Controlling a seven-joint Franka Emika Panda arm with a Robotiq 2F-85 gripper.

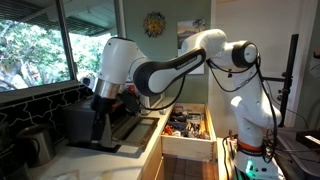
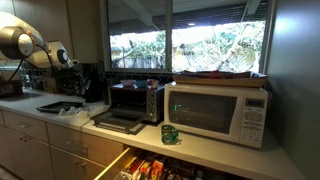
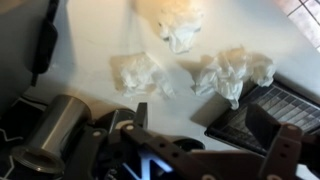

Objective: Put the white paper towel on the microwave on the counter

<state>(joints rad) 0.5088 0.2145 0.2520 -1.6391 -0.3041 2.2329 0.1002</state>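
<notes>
Three crumpled white paper towels lie on the light counter in the wrist view: one on the left (image 3: 140, 72), one on the right (image 3: 232, 72), one at the top (image 3: 175, 20). They show as a white heap (image 2: 76, 112) in an exterior view, left of the toaster oven. My gripper (image 3: 203, 122) hangs above the counter just short of them, open and empty, its two dark fingers wide apart. It also shows in an exterior view (image 1: 102, 103), by the window. The white microwave (image 2: 215, 112) stands on the counter far from the gripper, with a flat object on top.
A black toaster oven (image 2: 130, 100) with its door folded down (image 3: 270, 110) stands next to the towels. A green object (image 2: 171, 134) stands in front of the microwave. A drawer full of items (image 1: 186, 125) is pulled out below the counter. A metal pot (image 1: 38, 143) stands on the counter.
</notes>
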